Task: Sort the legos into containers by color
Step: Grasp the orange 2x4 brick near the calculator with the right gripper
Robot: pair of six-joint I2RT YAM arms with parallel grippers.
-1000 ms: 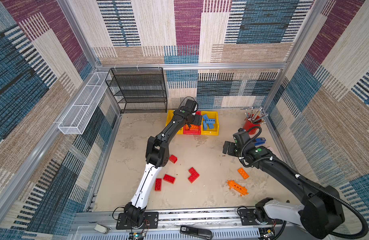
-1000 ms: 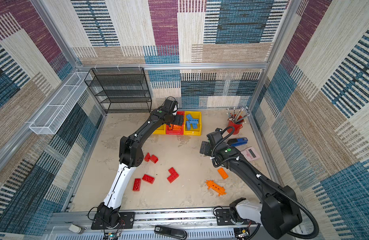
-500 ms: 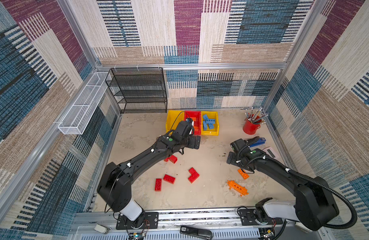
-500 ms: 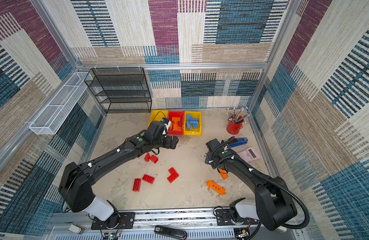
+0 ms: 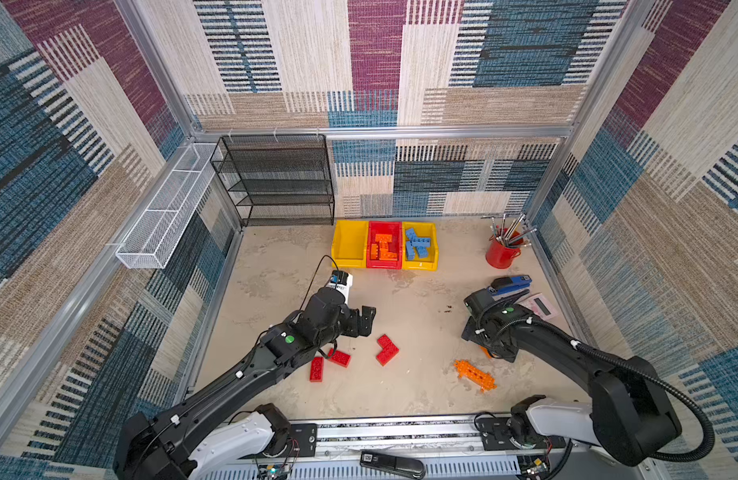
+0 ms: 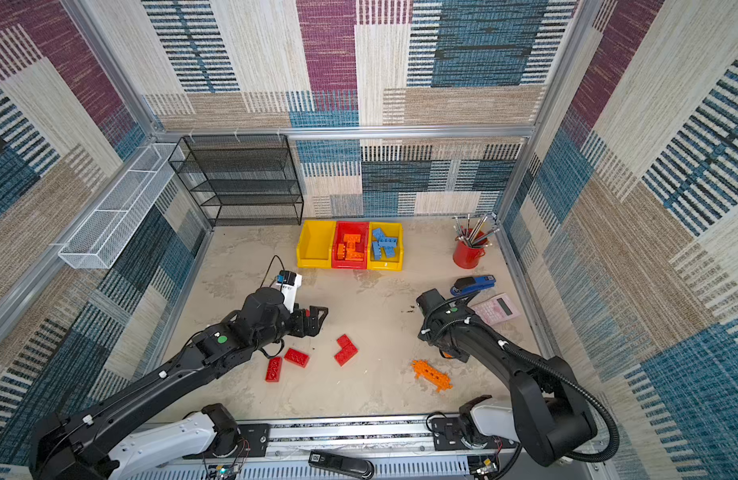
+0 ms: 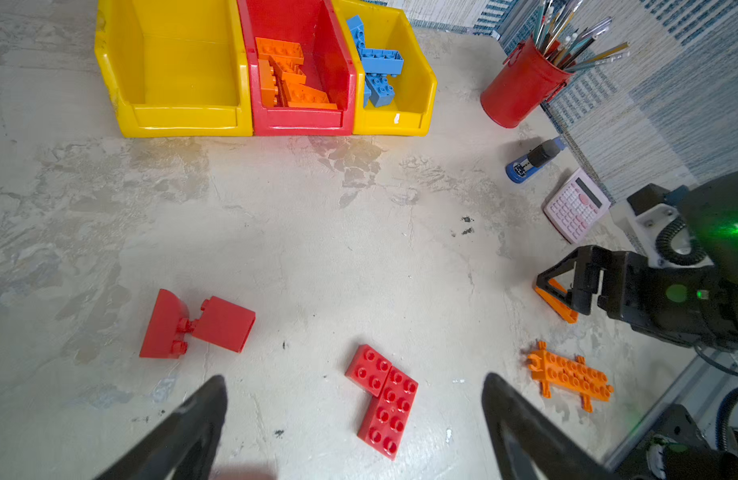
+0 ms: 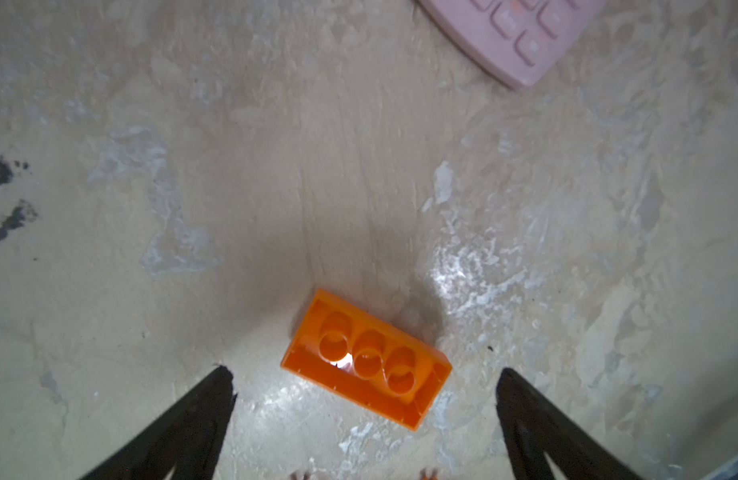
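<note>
Pick-up step: poised with right gripper (image 8: 364,371) splayed, empty, over hollow-side-up orange brick (image 8: 365,359) on tabletop (image 8: 234,166) near calculator (image 8: 517,33); left gripper (image 7: 355,378) equally wide, empty, above joined red bricks (image 7: 384,401); next, probably lower, pinch brick's short ends, carry to red bin (image 7: 301,124).

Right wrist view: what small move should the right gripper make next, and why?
Probably ease the right gripper down and slightly forward to straddle the orange brick. Its jaws stand open and empty, the brick lies hollow side up just ahead of the fingertips, and the red bin already holds other orange bricks.
</note>
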